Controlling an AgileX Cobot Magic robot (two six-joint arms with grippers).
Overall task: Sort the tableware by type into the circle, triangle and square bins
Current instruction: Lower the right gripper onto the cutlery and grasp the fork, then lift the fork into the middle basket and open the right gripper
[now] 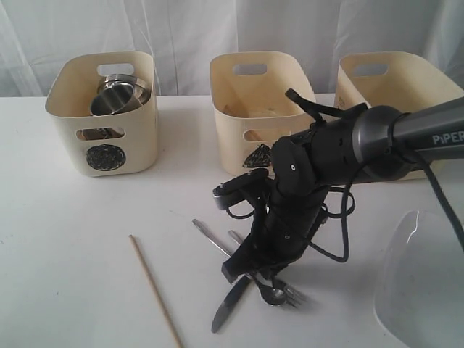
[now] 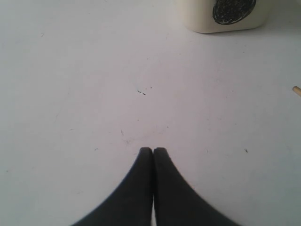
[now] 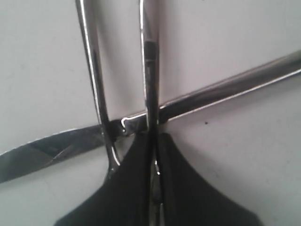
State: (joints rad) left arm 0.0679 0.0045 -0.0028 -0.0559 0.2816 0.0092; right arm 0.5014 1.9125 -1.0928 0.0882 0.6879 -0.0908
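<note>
Where left jaws press together over the bench (image 2: 70,94): circle bin (image 1: 72,138), 10 o'clock, holding steel cups (image 1: 116,98); chopstick (image 1: 156,290), 7 o'clock; knife (image 1: 228,304), 6 o'clock, crossed by cutlery handle (image 3: 149,70) pinched in right jaws; plate (image 1: 424,283), 4 o'clock.

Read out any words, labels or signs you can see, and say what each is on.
"PiPER": on the right arm.
Black scribbled circle, no letters: on the front of the left bin.
Dark scribbled sign on the middle bin: partly hidden by the arm, shape unclear.
No other text is readable.
</note>
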